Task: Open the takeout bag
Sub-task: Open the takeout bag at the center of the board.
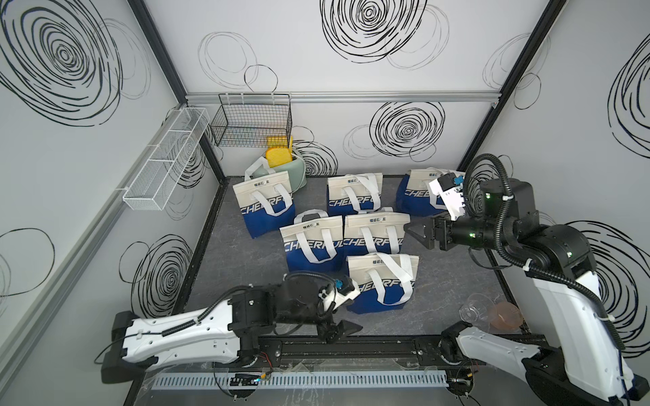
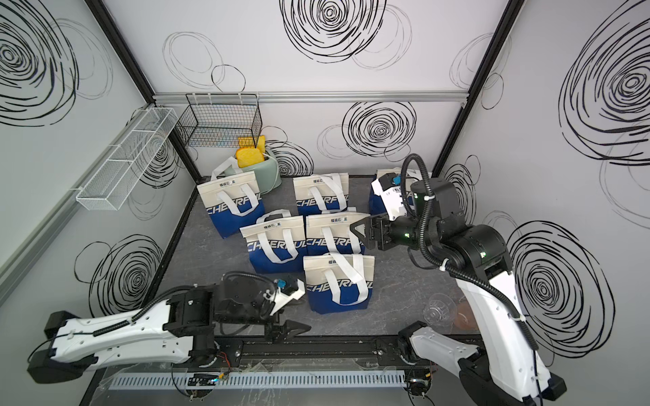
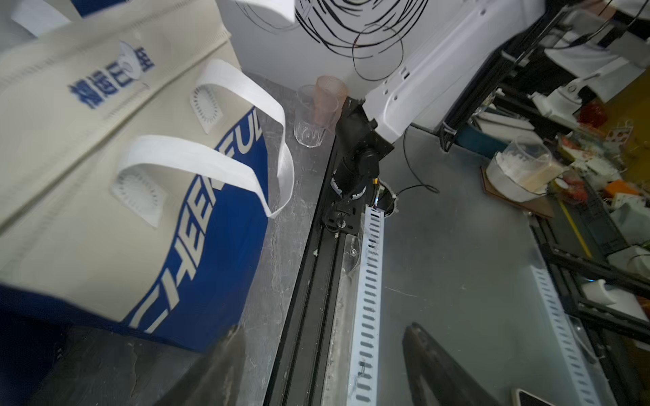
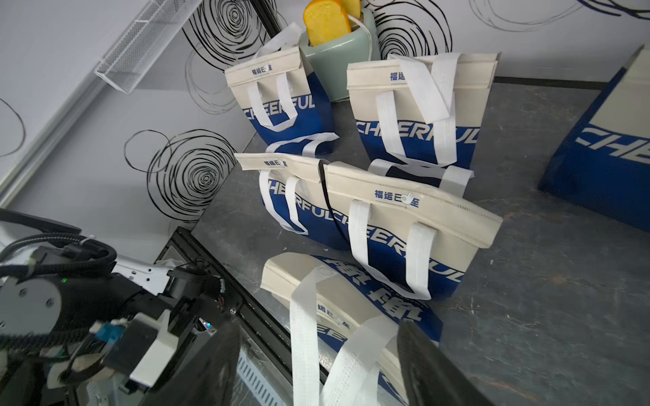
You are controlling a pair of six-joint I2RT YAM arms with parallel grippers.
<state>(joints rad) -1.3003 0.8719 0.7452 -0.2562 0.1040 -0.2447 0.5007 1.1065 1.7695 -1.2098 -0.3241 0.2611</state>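
Several takeout bags, cream above and blue below with white handles, stand on the grey table with their top flaps folded down. The nearest takeout bag is at the front centre. My left gripper hangs low over the front rail, just left of that bag's foot, open and holding nothing. My right gripper hovers raised, to the right of the middle row of bags, also open. In the right wrist view the nearest bag's white handles show beyond the fingers, untouched.
A green toaster with bread stands at the back left under a black wire basket. A white mesh shelf hangs on the left wall. A clear glass and a pink cup lie at the front right. A black rail runs along the front.
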